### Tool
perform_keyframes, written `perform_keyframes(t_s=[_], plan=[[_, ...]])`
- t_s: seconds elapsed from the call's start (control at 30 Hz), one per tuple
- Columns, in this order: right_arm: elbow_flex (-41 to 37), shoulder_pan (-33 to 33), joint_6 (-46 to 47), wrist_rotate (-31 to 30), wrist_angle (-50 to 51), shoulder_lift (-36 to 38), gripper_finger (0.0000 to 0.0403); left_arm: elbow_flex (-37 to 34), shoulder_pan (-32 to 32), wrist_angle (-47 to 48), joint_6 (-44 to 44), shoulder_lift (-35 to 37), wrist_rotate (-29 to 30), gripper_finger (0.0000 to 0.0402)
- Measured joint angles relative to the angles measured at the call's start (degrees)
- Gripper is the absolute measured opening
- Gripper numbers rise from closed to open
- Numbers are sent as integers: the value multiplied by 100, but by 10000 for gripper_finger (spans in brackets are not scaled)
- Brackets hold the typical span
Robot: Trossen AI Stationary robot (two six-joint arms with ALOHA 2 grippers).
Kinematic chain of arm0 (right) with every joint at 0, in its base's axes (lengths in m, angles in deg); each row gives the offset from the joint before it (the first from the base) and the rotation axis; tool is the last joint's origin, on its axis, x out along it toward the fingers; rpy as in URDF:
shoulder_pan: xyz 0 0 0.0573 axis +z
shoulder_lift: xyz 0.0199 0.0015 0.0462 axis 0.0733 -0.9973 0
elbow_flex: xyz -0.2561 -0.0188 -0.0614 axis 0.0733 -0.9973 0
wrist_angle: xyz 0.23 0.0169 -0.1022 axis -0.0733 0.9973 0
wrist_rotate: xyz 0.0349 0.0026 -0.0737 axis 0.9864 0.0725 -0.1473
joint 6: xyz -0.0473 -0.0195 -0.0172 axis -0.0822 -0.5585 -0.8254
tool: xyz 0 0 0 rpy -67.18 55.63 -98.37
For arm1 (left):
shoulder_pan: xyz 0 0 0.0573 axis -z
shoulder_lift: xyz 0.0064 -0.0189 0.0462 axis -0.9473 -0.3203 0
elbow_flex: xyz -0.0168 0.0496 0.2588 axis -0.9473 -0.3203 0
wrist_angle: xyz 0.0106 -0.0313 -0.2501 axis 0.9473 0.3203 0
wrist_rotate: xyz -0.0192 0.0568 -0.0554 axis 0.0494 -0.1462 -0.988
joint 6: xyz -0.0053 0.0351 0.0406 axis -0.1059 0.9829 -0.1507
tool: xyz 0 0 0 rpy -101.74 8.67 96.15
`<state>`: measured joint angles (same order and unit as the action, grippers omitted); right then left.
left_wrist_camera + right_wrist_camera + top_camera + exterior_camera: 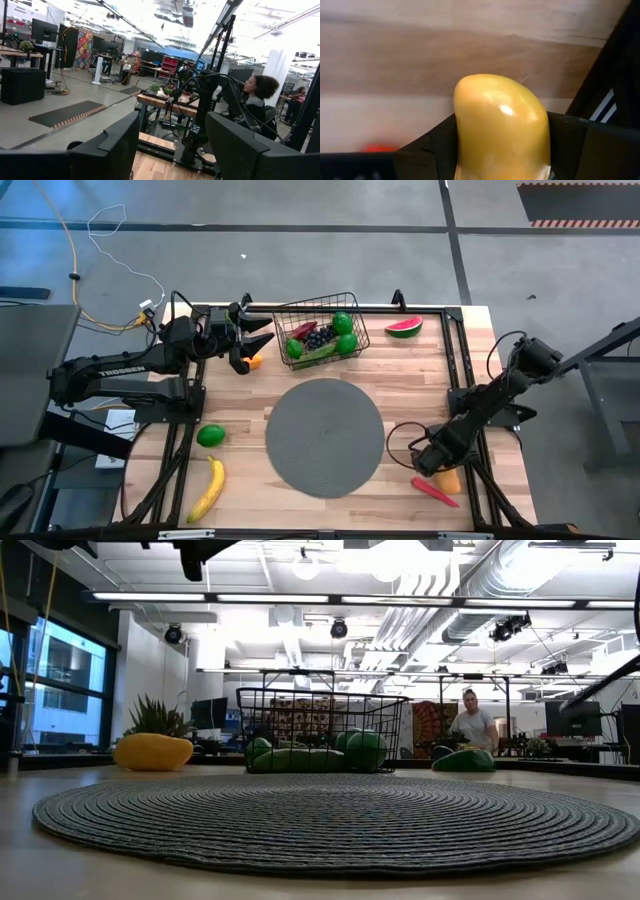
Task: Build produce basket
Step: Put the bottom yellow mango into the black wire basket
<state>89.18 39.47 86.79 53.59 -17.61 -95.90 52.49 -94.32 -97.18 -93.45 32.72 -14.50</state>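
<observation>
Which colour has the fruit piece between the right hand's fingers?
Orange-yellow. The piece shows best in the right wrist view, gripped by the right hand.

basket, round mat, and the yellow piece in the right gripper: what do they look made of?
Basket: thin black wire mesh, probably coated metal; the produce shows through its open grid.
Round mat: grey, matte, looks woven or corded; the low view shows concentric ribbed rings.
Yellow piece: smooth and glossy, likely moulded plastic, with a sharp highlight spot. The right gripper is shut on it.
</observation>
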Motion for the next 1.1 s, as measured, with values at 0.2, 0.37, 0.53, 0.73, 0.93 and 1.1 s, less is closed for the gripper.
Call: perform_keyframes(t_s=[0.2,0.37,0.53,0.73,0.93,1.1], plan=[[7,-318,-1051,-649,-26,880,208,0,0,0,-1,-1,32,216],[11,-1033,-2525,-1722,-474,1965,207,0,2,0,-2,-2,39,216],[19,-2048,-4670,-2415,-1774,2704,207,0,2,2,-13,0,39,216],[20,-3438,-7118,-2467,-3550,2788,207,0,2,4,-706,0,39,216],[20,-4576,-8991,-2147,-5492,2692,207,0,19,12,-1353,0,-150,216],[164,-5176,-9806,-1708,-5849,2699,207,0,20,10,-1883,0,-399,216]])
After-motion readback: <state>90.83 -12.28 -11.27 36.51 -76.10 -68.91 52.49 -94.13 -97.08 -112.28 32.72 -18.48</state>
